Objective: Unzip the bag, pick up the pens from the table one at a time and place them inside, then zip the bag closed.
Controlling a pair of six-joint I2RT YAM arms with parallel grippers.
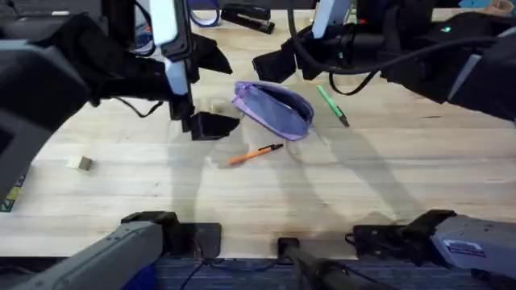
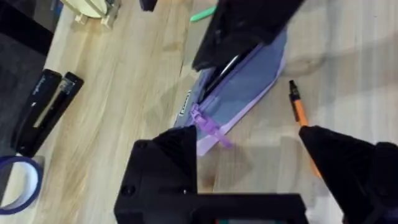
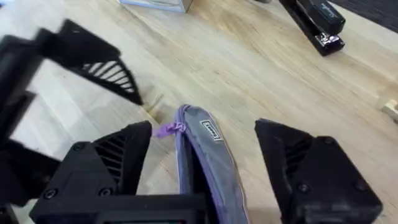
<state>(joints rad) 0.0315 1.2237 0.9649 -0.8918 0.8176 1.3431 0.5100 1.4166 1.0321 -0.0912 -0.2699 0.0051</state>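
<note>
Pale wooden planks make up the counter (image 1: 266, 201), which carries everything in view. Largest on it is the bag (image 1: 272, 108), a lavender pouch lying near the middle toward the far side, its zipper fully drawn back so a dark slit shows along the top. Both arms lean over it from either side. The left gripper (image 1: 200, 125) hangs just beside the bag's left end, its fingers (image 2: 165, 163) spread apart with nothing between them; the left wrist view shows the purple zipper pull (image 2: 210, 127) lying just ahead of that gap. The right gripper (image 3: 205, 180) sits high above the counter beyond the bag's far side, likewise spread wide, with nothing between its fingers. A black stapler (image 1: 247, 16) lies at the far edge of the counter. The green pen (image 1: 331, 105) rests just right of the bag, slanting away from it. The orange pen (image 1: 255, 154) lies on the near side of the bag, close to it but apart. A small pale block (image 1: 79, 163) sits well off to the left.
</note>
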